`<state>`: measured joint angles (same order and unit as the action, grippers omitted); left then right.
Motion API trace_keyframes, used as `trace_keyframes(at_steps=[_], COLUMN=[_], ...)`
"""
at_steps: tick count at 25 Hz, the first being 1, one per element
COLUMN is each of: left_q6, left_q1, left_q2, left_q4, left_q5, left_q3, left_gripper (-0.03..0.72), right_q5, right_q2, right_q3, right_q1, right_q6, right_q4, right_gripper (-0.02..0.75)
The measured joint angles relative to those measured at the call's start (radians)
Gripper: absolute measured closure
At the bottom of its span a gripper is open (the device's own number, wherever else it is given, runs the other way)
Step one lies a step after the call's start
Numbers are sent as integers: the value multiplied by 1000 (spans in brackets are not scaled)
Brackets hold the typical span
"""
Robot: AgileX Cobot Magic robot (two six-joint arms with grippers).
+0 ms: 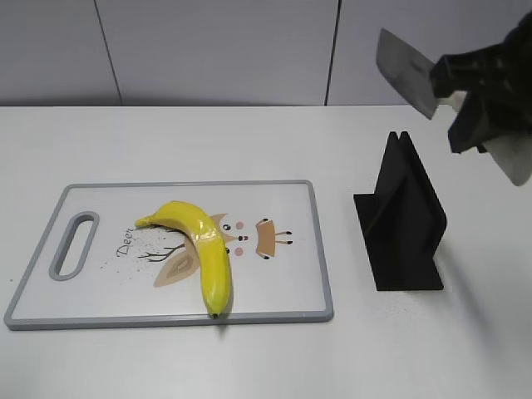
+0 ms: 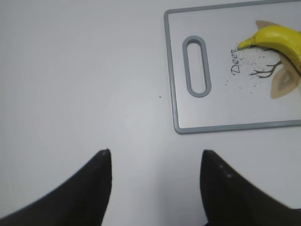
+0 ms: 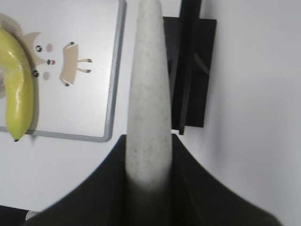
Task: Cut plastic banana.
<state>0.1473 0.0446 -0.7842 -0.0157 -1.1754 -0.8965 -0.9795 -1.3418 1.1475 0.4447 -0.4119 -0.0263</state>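
The plastic banana (image 1: 204, 241) lies whole on the white cutting board (image 1: 283, 199), stem to the left and dark tip at the board's front edge. It also shows in the left wrist view (image 2: 277, 37) and the right wrist view (image 3: 19, 89). My right gripper (image 1: 478, 91) is high at the upper right, shut on the pale speckled handle (image 3: 149, 84) of a knife. The knife's grey blade (image 1: 407, 71) points up and left. My left gripper (image 2: 156, 153) is open and empty over bare table left of the board; it does not show in the exterior view.
A black knife stand (image 1: 403, 220) sits on the table right of the board, below the raised knife, and also shows in the right wrist view (image 3: 190, 61). The board has a grey rim, a handle slot (image 1: 73, 245) at its left end and a cartoon print.
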Motion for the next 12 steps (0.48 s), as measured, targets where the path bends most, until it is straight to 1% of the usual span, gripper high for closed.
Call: trace_keyframes(at_steps=[2, 5, 12], left_q6=[0, -1, -1], left_q1=[0, 0, 0], left_q2=[95, 252, 586], left_q4=[1, 1, -2], left_q5=[21, 43, 47], left_q3=[65, 168, 364], left_gripper=[114, 120, 141], right_q5=[24, 75, 147], right_q2=[37, 71, 76], right_q3=[-54, -129, -219], right_q1=[0, 0, 0], right_q6=[-47, -81, -96], right_q4=[26, 33, 34], right_gripper=[550, 550, 550])
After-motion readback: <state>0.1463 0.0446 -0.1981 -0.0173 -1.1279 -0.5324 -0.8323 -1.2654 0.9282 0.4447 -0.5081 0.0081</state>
